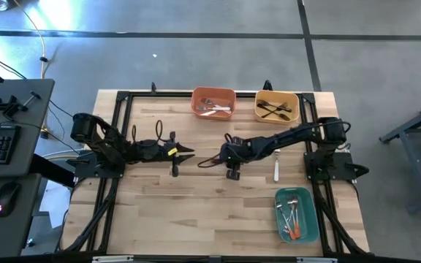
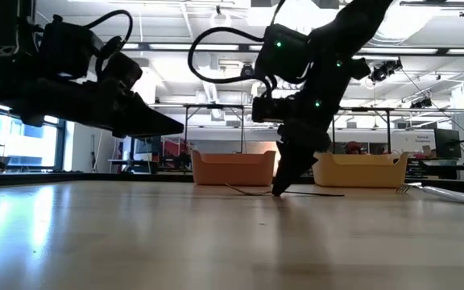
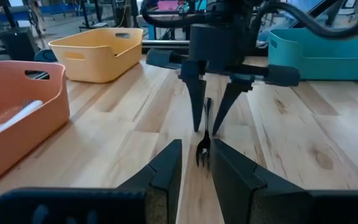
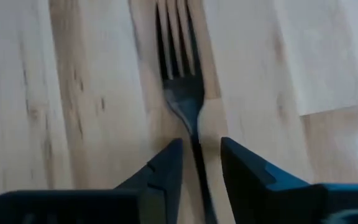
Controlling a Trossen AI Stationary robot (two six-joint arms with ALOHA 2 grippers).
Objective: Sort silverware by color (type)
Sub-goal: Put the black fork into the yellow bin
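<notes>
A black fork (image 3: pixel 205 134) lies flat on the wooden table near its middle, with its tines toward my left gripper; it also shows in the right wrist view (image 4: pixel 182 81) and the low view (image 2: pixel 252 192). My right gripper (image 4: pixel 201 155) points down, tips at the table (image 2: pixel 280 189), open, with one finger on each side of the fork's handle just behind the head and a gap on both sides. My left gripper (image 3: pixel 197 165) hovers open and empty above the table, just left of the fork (image 1: pixel 187 152). A white-handled fork (image 1: pixel 276 166) lies flat to the right.
At the far edge stand an orange bin (image 1: pixel 213 93) with white-handled forks and a yellow bin (image 1: pixel 277 95) with black forks. A teal bin (image 1: pixel 309 212) with red-orange forks sits at the near right. Bare wood lies at the near left.
</notes>
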